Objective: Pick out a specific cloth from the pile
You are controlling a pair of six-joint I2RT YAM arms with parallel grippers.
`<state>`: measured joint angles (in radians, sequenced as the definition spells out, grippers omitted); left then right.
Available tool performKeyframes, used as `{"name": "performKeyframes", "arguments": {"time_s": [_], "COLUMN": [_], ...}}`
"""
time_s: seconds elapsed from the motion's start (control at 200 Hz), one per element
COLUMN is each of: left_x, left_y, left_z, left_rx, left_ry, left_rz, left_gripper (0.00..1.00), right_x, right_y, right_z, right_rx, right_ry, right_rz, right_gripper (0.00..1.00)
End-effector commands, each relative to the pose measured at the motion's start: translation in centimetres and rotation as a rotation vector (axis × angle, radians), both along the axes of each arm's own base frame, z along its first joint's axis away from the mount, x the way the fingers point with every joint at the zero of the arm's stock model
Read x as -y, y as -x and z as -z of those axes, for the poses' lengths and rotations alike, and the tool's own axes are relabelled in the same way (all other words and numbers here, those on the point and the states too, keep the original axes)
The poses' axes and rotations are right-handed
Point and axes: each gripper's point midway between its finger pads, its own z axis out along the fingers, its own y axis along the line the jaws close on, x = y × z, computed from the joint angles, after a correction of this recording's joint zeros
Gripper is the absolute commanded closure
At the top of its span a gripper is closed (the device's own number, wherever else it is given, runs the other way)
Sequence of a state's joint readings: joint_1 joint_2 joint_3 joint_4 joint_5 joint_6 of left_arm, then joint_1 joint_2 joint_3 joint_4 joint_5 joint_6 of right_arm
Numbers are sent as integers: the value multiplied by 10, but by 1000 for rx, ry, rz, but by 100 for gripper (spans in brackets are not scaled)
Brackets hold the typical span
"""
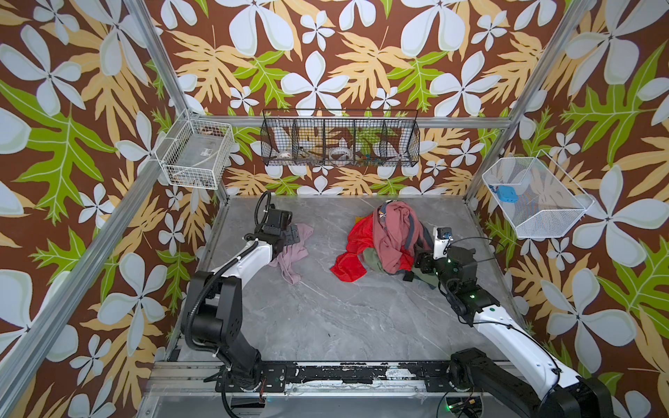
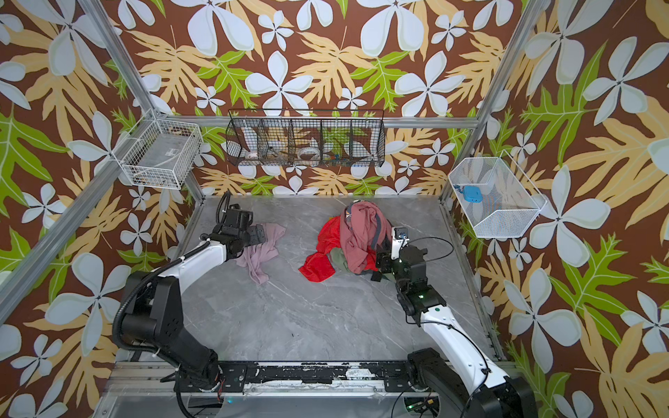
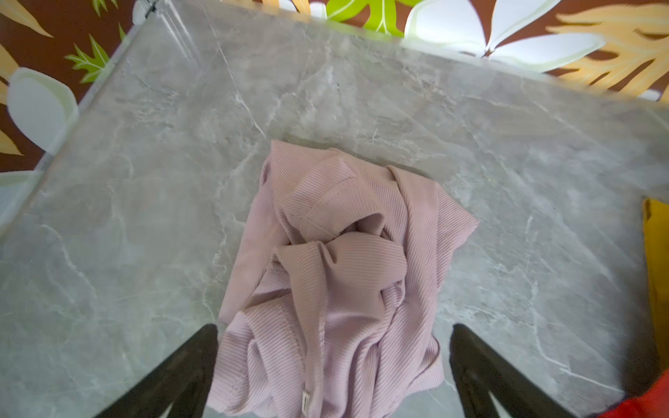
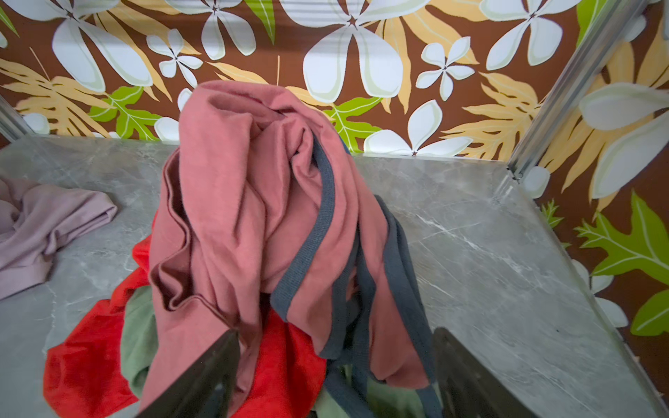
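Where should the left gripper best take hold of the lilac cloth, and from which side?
The cloth lies crumpled on the table; its bunched middle fold stands up. Come from above with the left gripper, open jaws astride that fold.

No legible text on anything here

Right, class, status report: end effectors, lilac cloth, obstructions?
Left end effector open over lilac ribbed cloth. Right end effector open at garment pile. Cloth apart from pile, nothing blocking.
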<state>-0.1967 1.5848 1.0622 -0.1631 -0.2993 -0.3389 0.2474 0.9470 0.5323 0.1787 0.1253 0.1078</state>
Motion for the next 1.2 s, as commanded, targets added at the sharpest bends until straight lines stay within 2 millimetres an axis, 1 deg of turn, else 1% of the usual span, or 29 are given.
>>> {"name": "performKeyframes", "arguments": {"time_s": [0.0, 0.14, 0.145, 0.165, 0.22, 0.34, 0.435, 0.546, 0.591, 0.631, 0.736, 0.761, 0.791, 0.831, 0.886, 0.946, 0.976, 0.996, 1.031, 1.151, 1.176, 1.196], "left_x": [-15, -35, -36, -39, -48, -64, -73, -83, -86, -89, -97, -98, -98, -97, -93, -92, -94, -93, -89, -66, -63, -66], "left_y": [8, 42, 43, 49, 63, 90, 105, 118, 121, 123, 125, 124, 124, 122, 121, 119, 119, 117, 113, 113, 114, 114], "left_z": [-23, -40, -37, -39, -48, -61, -64, -60, -56, -52, -41, -41, -39, -38, -37, -26, -29, -27, -23, -32, -31, -27], "left_rx": [116, 233, 229, 243, 309, 426, 503, 562, 569, 573, 578, 586, 599, 621, 663, 641, 666, 649, 620, 737, 746, 741], "left_ry": [-23, -78, -84, -93, -113, -140, -170, -202, -214, -226, -252, -256, -256, -247, -226, -217, -226, -218, -202, -120, -119, -118], "left_rz": [-59, -107, -109, -118, -150, -207, -234, -276, -283, -293, -323, -318, -314, -296, -254, -232, -233, -234, -205, -69, -55, -71], "left_gripper": [0, 0, 0, 0, 0, 0, 0, 0, 0, 0, 0, 0, 0, 0, 0, 0, 0, 0, 0, 0, 0, 0], "right_x": [13, 35, 36, 40, 51, 72, 83, 92, 92, 92, 86, 83, 80, 76, 76, 76, 76, 76, 76, 76, 76, 76], "right_y": [-2, 3, 3, 4, 6, 11, 9, -2, -7, -9, -13, -15, -19, -24, -24, -25, -25, -25, -25, -25, -25, -25], "right_z": [-11, -2, -1, -1, 6, 19, 32, 49, 60, 70, 84, 86, 87, 90, 90, 90, 91, 91, 90, 91, 91, 91], "right_rx": [94, 168, 168, 181, 199, 239, 244, 217, 188, 173, 163, 158, 153, 119, 125, 123, 121, 117, 122, 117, 119, 117], "right_ry": [64, 90, 90, 86, 76, 58, 44, 29, 35, 39, 40, 45, 53, 60, 60, 59, 59, 59, 58, 59, 58, 59], "right_rz": [53, 146, 152, 166, 203, 274, 297, 337, 338, 338, 304, 282, 261, 241, 239, 238, 239, 238, 239, 237, 237, 238], "right_gripper": [17, 15, 15, 15, 15, 15, 15, 16, 17, 14, 12, 10, 5, 5, 3, 1, 0, 1, 0, 1, 1, 1]}}
